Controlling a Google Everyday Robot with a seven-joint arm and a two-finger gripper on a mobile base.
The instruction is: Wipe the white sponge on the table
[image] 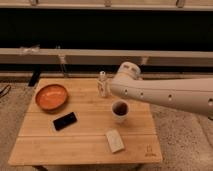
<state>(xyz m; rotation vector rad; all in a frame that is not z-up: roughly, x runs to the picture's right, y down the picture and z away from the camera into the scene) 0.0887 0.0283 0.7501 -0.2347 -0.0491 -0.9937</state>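
I'm reaching in from the right w/ my white arm (170, 95), which is stretching across the far right part of the bamboo tabletop (75, 142). My pincer (104, 85) is hanging at the arm's left tip, over the far-middle of the tabletop, pointing downward; it's standing released, gripping nothing. The white sponge (115, 140) is lying flat near the front edge, a bit right of centre, turned at a slight angle to the plank seams. It's sitting well apart from the pincer & isn't being touched by anything. Btwn sponge & pincer, a white cup (119, 110) w/ a dark inside is standing upright, just under the arm & nearer the pincer than the sponge is. A black phone (65, 121) is lying flat left of centre, skewed, apart from the sponge. An orange bowl (51, 96) is sitting at the far left, just beyond the phone. A small dark logo mark (148, 150) is showing at the front right corner, right of the sponge. Behind the tabletop a long pale ledge (165, 56) is running along a dark wall.
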